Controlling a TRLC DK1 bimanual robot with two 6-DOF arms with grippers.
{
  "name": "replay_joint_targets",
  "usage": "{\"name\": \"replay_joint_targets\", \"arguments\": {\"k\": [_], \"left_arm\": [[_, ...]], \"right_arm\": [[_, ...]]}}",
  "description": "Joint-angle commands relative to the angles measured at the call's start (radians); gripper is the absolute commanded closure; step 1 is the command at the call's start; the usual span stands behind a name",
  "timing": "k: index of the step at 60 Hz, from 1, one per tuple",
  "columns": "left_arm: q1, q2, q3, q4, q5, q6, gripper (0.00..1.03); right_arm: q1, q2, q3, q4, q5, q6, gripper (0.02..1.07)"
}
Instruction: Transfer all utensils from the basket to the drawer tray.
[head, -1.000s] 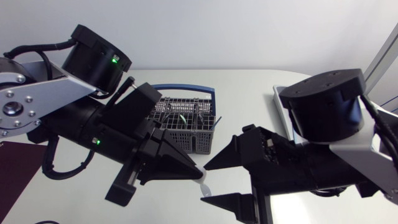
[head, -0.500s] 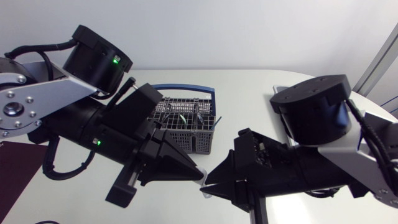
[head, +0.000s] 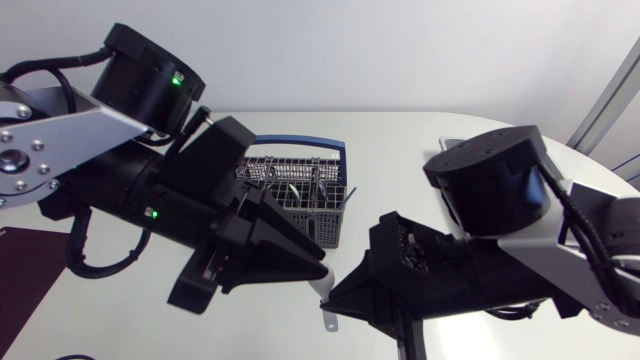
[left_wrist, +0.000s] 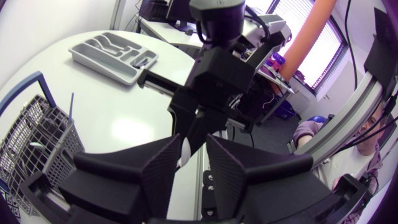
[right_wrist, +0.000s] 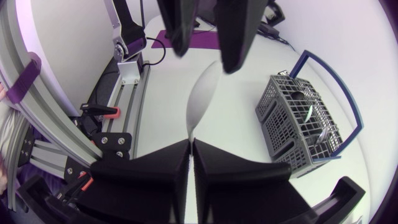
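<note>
While both arms slant low toward mid-counter (head: 400, 160), tips nearly meeting: right gripper (head: 335, 295) fingers pinch white utensil (head: 326, 300) in air, just before basket (head: 300, 190); left gripper (head: 318, 272) fingers spread around it; drawer tray (left_wrist: 115, 53) well apart.

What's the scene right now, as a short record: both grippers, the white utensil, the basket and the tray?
right gripper: shut on the white utensil
left gripper: facing the right gripper, at the white utensil's other end; grip unclear
white utensil: held above the table, beside the basket
basket: on the table, other utensils in it
tray: on the table, apart from the basket
</note>
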Motion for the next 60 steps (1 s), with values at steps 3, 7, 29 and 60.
{"name": "replay_joint_targets", "arguments": {"k": [3,7,29,60], "left_arm": [[0.055,0.01,0.05,0.079,0.014,-0.085,0.45],[0.081,0.016,0.056,0.129,-0.012,-0.127,0.45],[0.097,0.059,0.03,0.181,-0.514,-0.105,0.45],[0.049,0.104,-0.048,0.243,-0.839,-0.041,0.45]], "right_arm": [[-0.006,0.022,-0.026,-0.021,0.025,0.017,1.01],[-0.006,0.023,-0.033,-0.026,0.051,0.017,1.01],[-0.213,-0.039,-0.04,-0.141,0.276,-0.009,1.01],[-1.063,-0.032,-0.146,-0.036,0.318,-0.553,1.01]]}}
